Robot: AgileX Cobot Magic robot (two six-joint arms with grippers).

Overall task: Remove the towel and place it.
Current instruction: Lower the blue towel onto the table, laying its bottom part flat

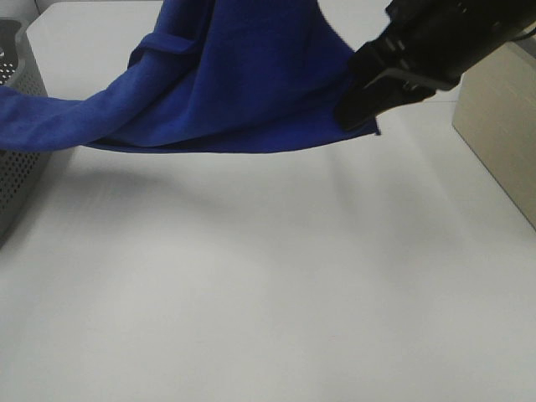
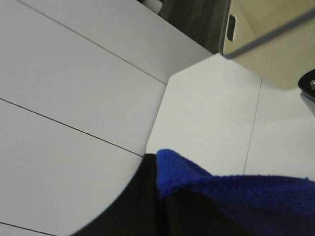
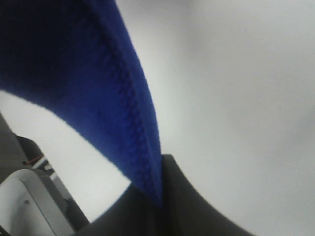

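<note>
At the far left, a perforated grey basket (image 1: 15, 151) is standing on the desk (image 1: 268, 301). The towel (image 1: 243, 84) is passing across its rim on the way out of the overhead view; whether cloth and basket are touching there I cannot tell. The left end effector (image 2: 153, 201) is up beyond the top edge of that view, so only its wrist view is showing it. Its dark jaws are closed on a blue corner, with the hem poking out just past the tip. From that corner the towel is coming down into the overhead view, a loose part spreading to the left, with its lower edge hanging above the desk. At the right end of the cloth, the right end effector (image 1: 362, 102) is pinching the other corner, jaws clamped shut on the stitched hem. Further right, a beige box (image 1: 502, 126) is standing apart from the cloth.

So the towel is running from the left end effector, held high, down to the right one, across the far part of the desk. Neither arm is nearer than the other, as each is gripping one end. The bare desk is lying below the hanging cloth and on its near side. In my judgement the placing is calling for both arms travelling together toward that bare stretch and lowering evenly, so the towel is not landing bunched.
</note>
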